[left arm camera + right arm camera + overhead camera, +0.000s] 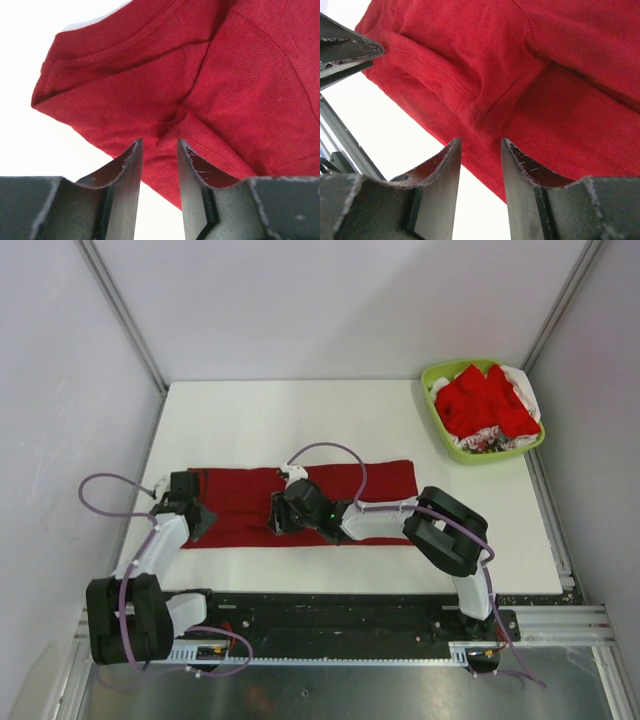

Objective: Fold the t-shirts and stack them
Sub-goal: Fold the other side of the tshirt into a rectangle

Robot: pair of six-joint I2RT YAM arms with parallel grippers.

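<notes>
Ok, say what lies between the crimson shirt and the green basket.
Only bare white table lies between crimson shirt and green basket; the top view shows it.

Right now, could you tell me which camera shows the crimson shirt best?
The top view: it shows the whole shirt, spread as a long strip. Both wrist views show only close-up patches with seams near its edge.
</notes>
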